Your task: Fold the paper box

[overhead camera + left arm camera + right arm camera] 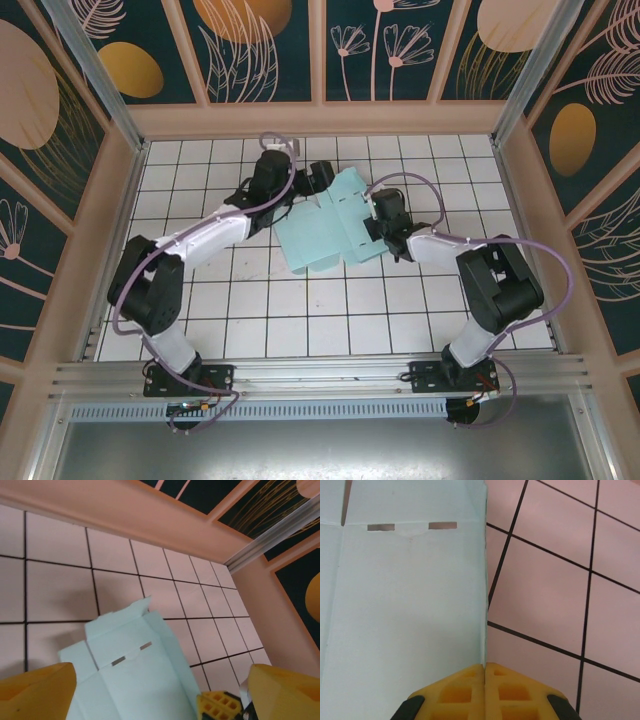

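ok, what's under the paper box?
The white gridded table shows all around the paper box. The patch beneath the card is covered, so anything lying there can't be seen.

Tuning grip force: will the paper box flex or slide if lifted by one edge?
Likely floppy: the paper box is thin creased card, so it should sag away from the right gripper pinching one edge. Probably light, and apt to slide on the smooth tiled table.
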You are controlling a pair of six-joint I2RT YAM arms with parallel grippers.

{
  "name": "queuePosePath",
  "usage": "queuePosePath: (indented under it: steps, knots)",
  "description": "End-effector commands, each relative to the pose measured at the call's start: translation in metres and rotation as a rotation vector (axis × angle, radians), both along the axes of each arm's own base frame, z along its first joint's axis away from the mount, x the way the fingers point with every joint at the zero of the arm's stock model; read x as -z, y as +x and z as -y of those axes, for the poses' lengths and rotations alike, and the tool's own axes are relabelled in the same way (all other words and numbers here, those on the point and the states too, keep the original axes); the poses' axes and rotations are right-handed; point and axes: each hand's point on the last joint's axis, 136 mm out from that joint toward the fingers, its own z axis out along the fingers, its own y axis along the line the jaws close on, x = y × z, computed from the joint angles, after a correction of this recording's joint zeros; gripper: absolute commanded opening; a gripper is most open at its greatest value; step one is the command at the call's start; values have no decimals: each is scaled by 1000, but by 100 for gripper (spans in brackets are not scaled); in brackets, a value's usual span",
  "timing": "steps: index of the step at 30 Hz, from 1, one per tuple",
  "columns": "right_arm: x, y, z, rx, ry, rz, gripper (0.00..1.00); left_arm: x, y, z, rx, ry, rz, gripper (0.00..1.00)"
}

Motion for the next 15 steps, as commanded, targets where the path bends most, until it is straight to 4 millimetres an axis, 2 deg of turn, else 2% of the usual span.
queuePosePath:
  steps: [1, 3, 11, 15]
  knots:
    - [-31, 5, -8, -38, 29, 84, 0, 23, 6, 8, 54, 85, -69, 81]
    - [-33, 4, -11, -53, 46, 84, 0, 18, 15, 16, 74, 97, -69, 79]
    - [-38, 1, -18, -84, 85, 89, 0, 0, 55, 53, 141, 86, -25, 81]
    - [-36, 0, -20, -92, 89, 83, 0, 0, 66, 68, 178, 82, -9, 79]
